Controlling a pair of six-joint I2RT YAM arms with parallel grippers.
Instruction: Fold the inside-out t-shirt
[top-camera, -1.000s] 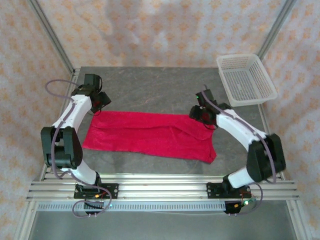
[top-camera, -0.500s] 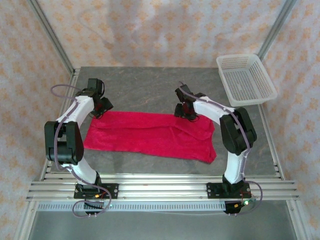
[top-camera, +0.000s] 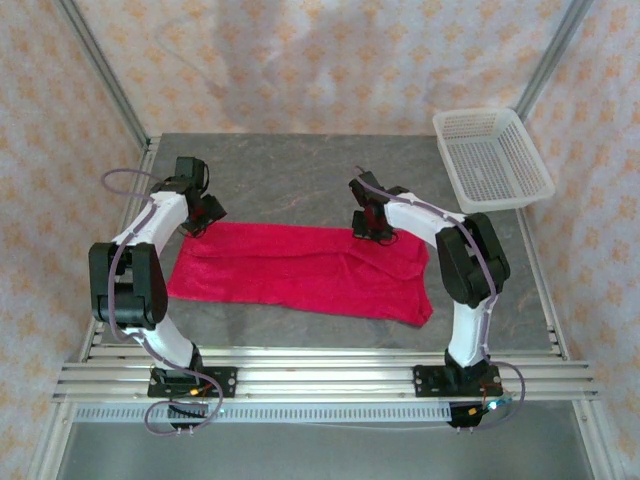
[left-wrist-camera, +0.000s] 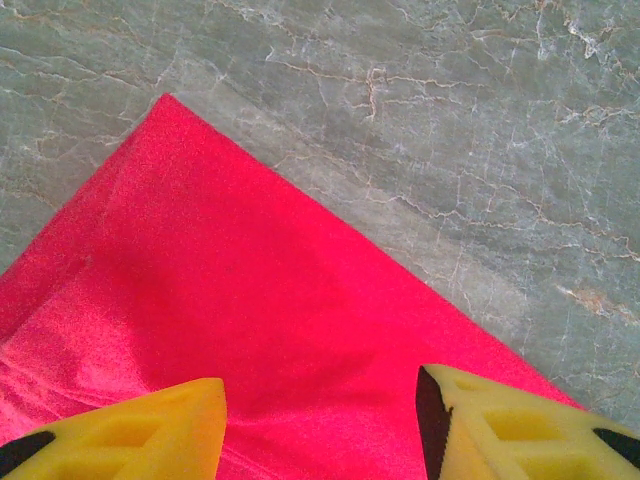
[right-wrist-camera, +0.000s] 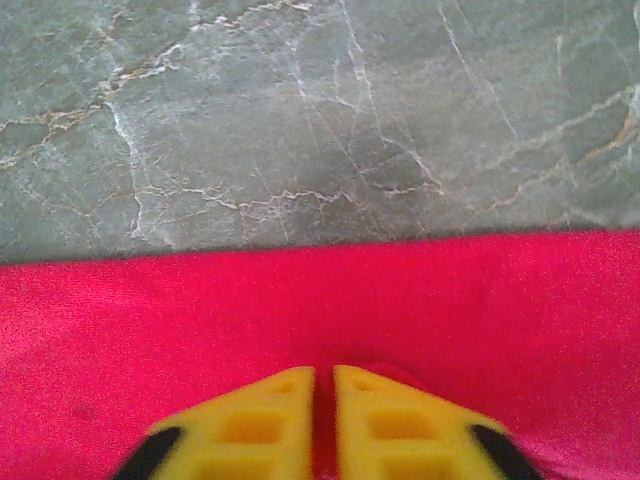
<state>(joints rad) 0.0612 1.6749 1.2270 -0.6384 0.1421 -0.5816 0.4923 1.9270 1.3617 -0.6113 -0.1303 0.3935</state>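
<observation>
Item: inside-out t-shirt (top-camera: 300, 270), red, flat in a long band across the middle of the table (top-camera: 290, 165).
Handling, I judge: light, limp, drapes; take by edges and corners.
My left gripper (left-wrist-camera: 320, 405): half open over its far-left corner, holding nothing.
My right gripper (right-wrist-camera: 324, 400): closed, pinching the far edge.
Room: open table toward the far edge; basket (top-camera: 475, 113) in far-right corner, well apart.

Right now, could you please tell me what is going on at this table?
Two robot arms are working on a red t-shirt that lies flat as a long band on the grey table. The right tool is shut on a pinch of the shirt's far edge. The left tool hangs open over the shirt's far left corner, gripping nothing.
</observation>
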